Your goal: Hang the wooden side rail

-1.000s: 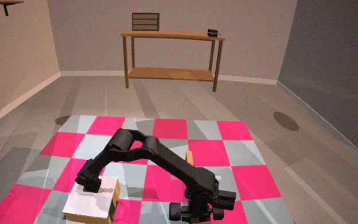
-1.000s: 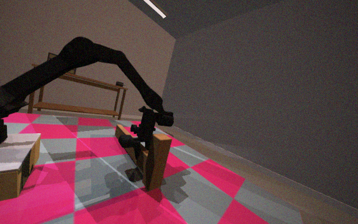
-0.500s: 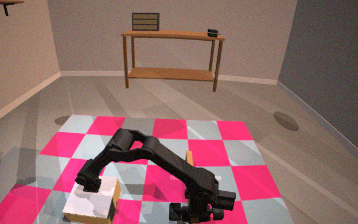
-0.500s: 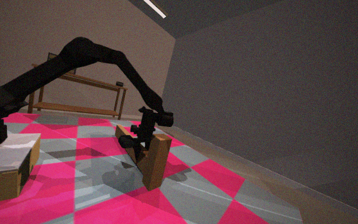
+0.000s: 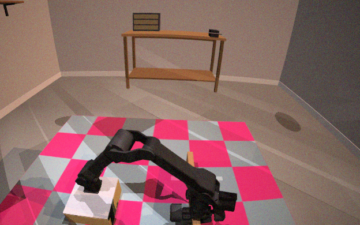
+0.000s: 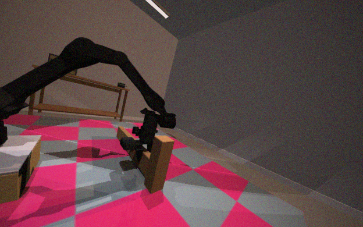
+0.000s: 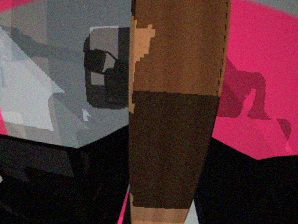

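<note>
The wooden side rail (image 5: 190, 158) (image 6: 123, 134) (image 7: 177, 60) runs lengthwise under the arm, standing on edge. Its near end meets the wooden post (image 6: 161, 166), which stands upright in the exterior view. My gripper (image 5: 197, 216) (image 6: 140, 151) (image 7: 161, 128) points down over the rail near the post and is shut on the rail, with a black finger on each side in the wrist view. The steel hooks, the slot and the pins are hidden, so I cannot tell whether the hooks sit on the pins. Whether the rail's far end touches the table is unclear.
The arm's base stands on a white-topped box (image 5: 92, 203) (image 6: 17, 151) on the left. The table top (image 5: 259, 182) (image 6: 102, 174) is a pink and grey check. A wooden workbench (image 5: 173, 35) (image 6: 78, 110) stands far behind, against the wall.
</note>
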Robot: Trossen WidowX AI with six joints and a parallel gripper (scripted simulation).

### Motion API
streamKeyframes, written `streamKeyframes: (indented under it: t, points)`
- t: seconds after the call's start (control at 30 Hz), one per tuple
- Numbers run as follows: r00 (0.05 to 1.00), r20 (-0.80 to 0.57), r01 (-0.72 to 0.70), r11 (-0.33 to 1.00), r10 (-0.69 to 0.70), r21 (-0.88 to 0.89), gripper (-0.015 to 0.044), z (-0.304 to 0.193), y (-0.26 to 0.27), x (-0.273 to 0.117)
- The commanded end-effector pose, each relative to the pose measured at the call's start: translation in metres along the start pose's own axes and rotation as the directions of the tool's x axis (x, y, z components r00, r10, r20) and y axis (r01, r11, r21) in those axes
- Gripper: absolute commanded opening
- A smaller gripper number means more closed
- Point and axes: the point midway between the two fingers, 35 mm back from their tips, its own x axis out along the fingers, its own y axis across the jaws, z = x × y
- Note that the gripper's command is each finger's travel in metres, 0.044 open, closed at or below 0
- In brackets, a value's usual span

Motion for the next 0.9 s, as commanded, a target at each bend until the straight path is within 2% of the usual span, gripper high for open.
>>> streamKeyframes:
  t: [0.0, 0.27, 0.43, 0.63, 0.87]
  points:
    - [1.0, 0.0, 0.0, 1.0, 0.0, 0.0, 0.0105, 0.0, 0.0, 0.0]
    - [1.0, 0.0, 0.0, 1.0, 0.0, 0.0, 0.0315, 0.0, 0.0, 0.0]
    - [1.0, -0.003, 0.006, 1.0, -0.006, 0.002, 0.044, 0.0, 0.0, -0.027]
    - [1.0, -0.005, 0.008, 1.0, -0.008, 0.003, 0.044, 0.0, 0.0, -0.04]
    - [1.0, -0.003, 0.008, 1.0, -0.008, 0.003, 0.044, 0.031, 0.0, -0.04]
